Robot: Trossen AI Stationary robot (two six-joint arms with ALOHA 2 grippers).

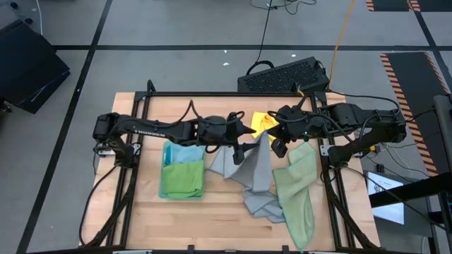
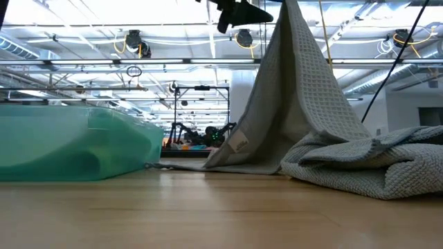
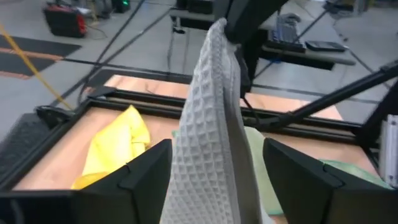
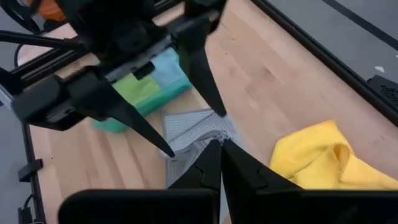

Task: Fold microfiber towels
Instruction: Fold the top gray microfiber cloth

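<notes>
A grey waffle towel (image 1: 258,176) hangs as a tall peak (image 2: 291,104) from my right gripper (image 1: 272,137), which is shut on its top. Its lower end (image 1: 263,206) lies crumpled on the table. My left gripper (image 3: 217,180) is open, with one finger on either side of the hanging cloth (image 3: 211,124); I cannot tell whether they touch it. A yellow towel (image 1: 263,120) lies bunched at the far edge. A pale sage towel (image 1: 296,190) lies loose at the right. Folded blue and green towels lie in a teal bin at the left. My right gripper pinches the grey towel's top corner (image 4: 219,134) between its two shut fingers (image 4: 239,168), slanting down from the table's right. The cloth hangs below the fingers in a narrow gathered drape. Its lower part rests on the table.
Black frame rails (image 1: 212,95) run along the table's edges. A black case (image 1: 282,76) sits beyond the far edge. Bare wood (image 1: 212,219) lies along the near edge, between the bin and the grey towel.
</notes>
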